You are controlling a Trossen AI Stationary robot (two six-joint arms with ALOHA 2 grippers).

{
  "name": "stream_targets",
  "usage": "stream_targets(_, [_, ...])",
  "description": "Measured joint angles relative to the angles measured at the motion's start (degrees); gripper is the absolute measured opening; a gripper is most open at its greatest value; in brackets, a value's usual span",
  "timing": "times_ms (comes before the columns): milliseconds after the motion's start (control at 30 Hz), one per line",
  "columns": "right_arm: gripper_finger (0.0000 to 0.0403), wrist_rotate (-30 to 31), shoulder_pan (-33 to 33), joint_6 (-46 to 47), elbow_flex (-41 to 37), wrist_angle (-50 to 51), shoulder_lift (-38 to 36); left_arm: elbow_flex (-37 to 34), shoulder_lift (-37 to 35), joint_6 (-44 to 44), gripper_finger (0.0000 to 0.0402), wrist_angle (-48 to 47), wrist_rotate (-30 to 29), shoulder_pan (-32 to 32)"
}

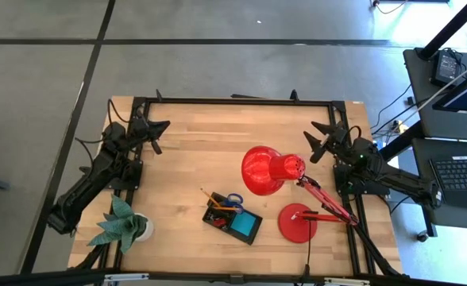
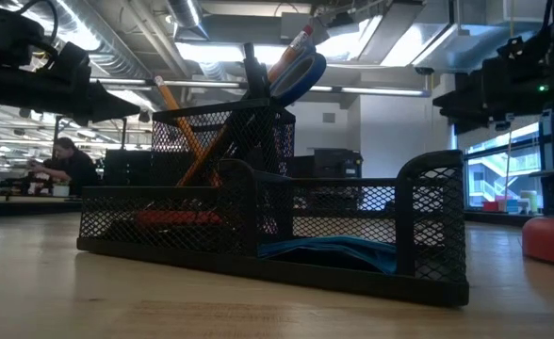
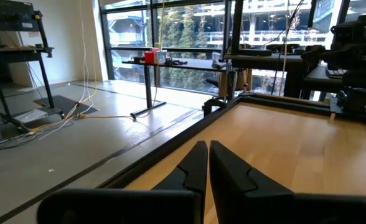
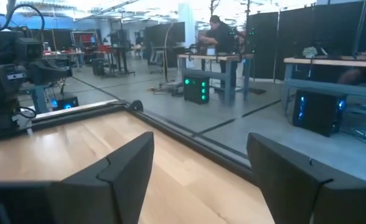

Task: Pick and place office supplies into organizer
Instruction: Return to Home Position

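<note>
Since the organizer [image 1: 215,216] beside the lamp base [image 1: 297,222] holds pencils [image 2: 167,94], scissors [image 2: 301,75] and the blue pad [image 1: 245,225], I park clear of it: left gripper [image 3: 207,144] pinched shut, empty, right gripper [image 4: 200,140] partly open, empty.

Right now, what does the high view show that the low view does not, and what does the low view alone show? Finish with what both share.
Only the high view: the plant, the lamp shade, and the whole table with where each thing sits on it. Only the low view: the mesh walls of the organizer and a person at a desk behind. Both: the organizer, pencils, scissors, blue pad, lamp base, and part of the left arm and right arm.
</note>
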State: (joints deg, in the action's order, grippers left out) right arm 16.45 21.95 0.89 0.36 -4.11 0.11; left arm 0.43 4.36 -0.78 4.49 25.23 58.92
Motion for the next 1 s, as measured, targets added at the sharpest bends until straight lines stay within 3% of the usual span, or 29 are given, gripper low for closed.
stream_targets(1000, [0.026, -0.17, -0.02, 1.66, 0.0, 0.16, 0.02, 0.01, 0.02, 0.02, 0.0011, 0.0, 0.01, 0.0])
